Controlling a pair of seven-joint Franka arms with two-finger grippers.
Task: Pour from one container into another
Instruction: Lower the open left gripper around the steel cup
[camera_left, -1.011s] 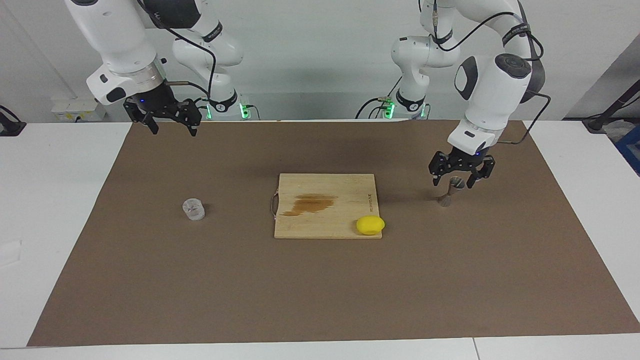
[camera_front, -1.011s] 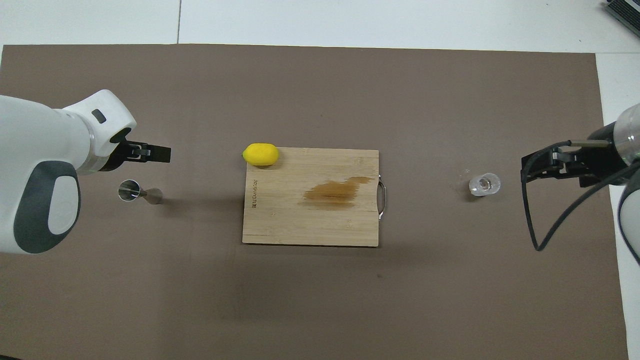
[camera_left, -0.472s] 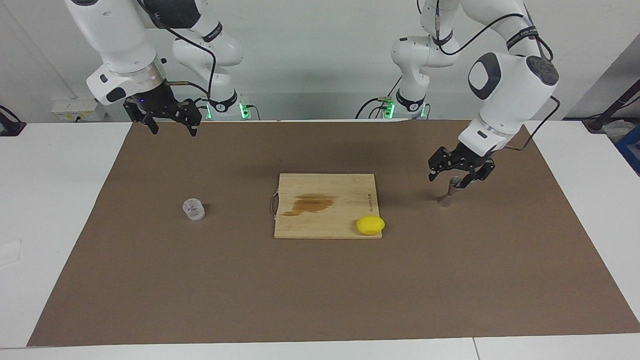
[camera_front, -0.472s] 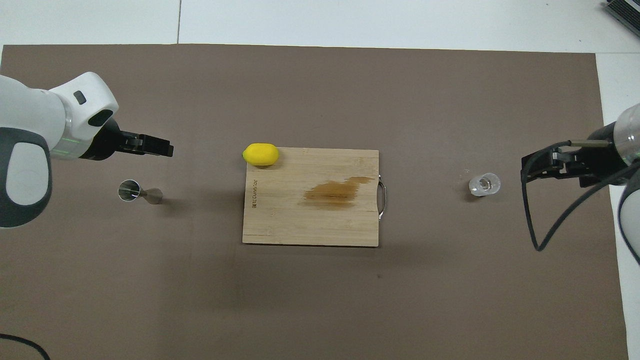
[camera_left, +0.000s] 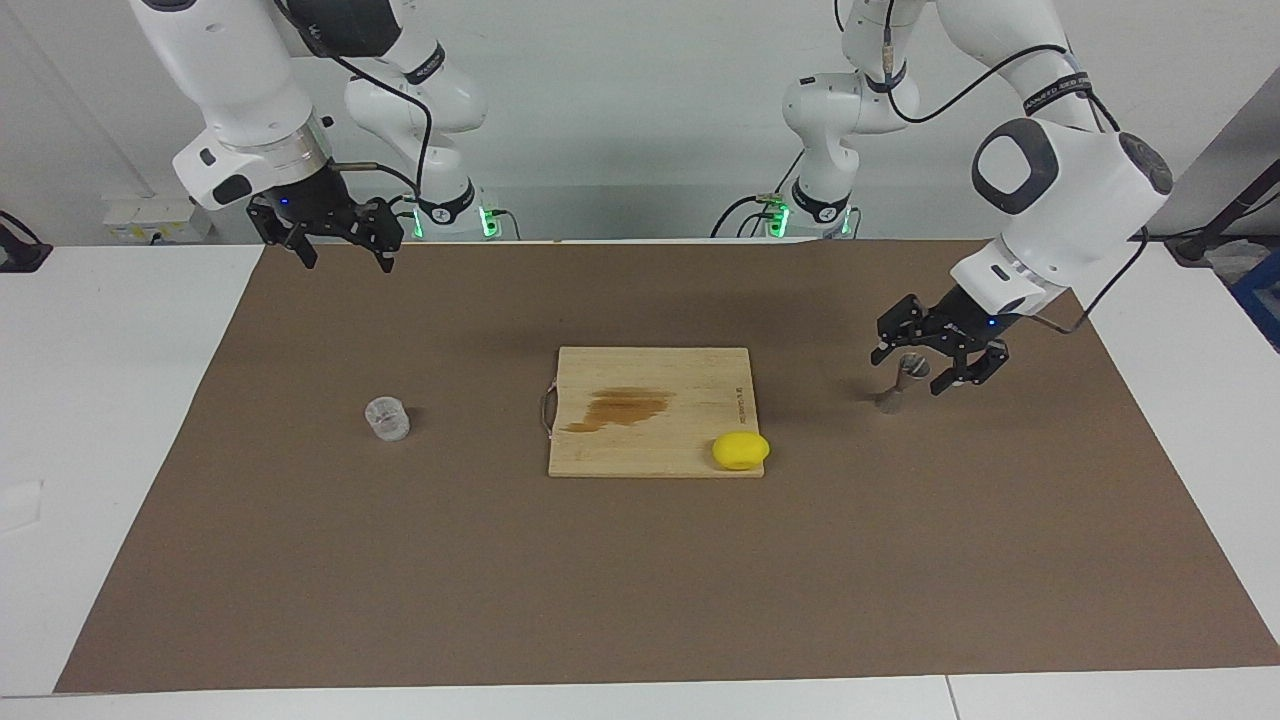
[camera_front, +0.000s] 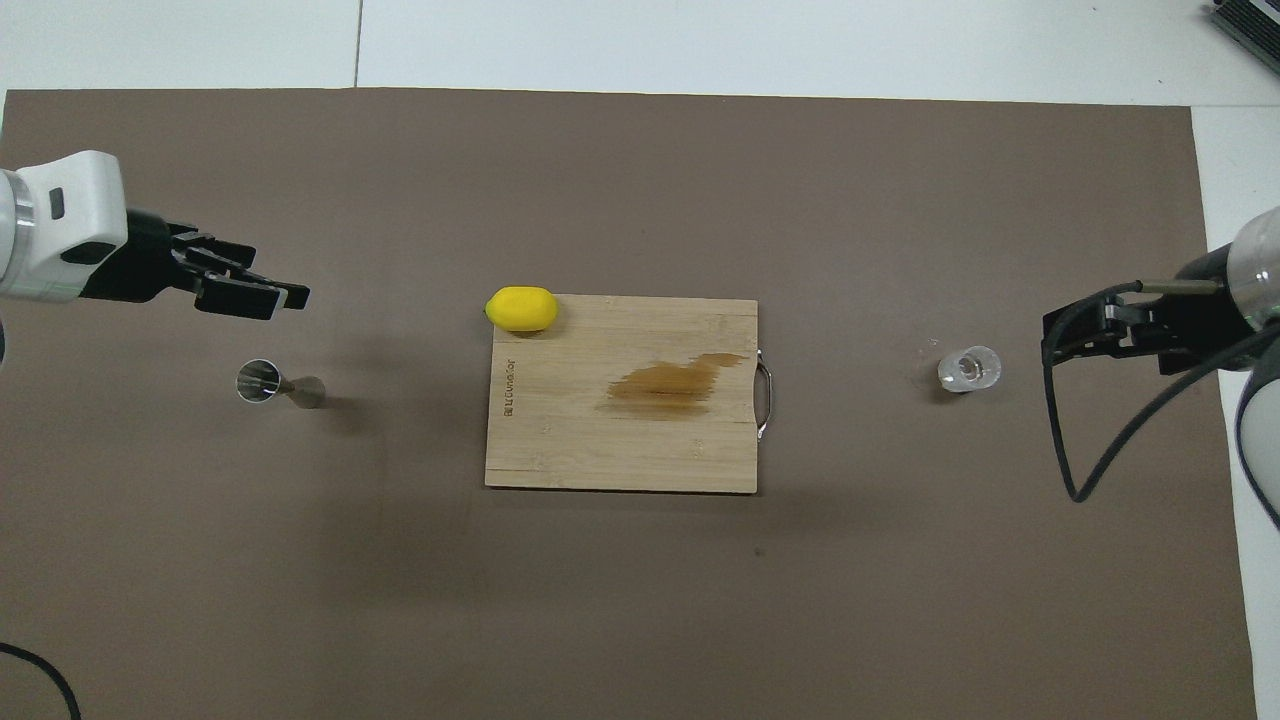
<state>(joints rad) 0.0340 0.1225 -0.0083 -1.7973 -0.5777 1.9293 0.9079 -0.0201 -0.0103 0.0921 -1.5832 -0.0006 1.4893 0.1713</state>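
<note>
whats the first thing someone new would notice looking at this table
The bright yellow lemon stands out first, on a corner of the stained wooden cutting board in the middle of the brown mat. Next is the left hand, open and raised near the small metal jigger at the left arm's end of the table. The glass cup stands alone toward the right arm's end, with the right hand waiting high, open.

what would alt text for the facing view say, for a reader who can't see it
The left gripper hangs open near a small metal jigger standing on a brown mat, not gripping it. A clear glass cup sits toward the right arm's end, where the right gripper waits open; between them, a stained cutting board holds a lemon.
</note>
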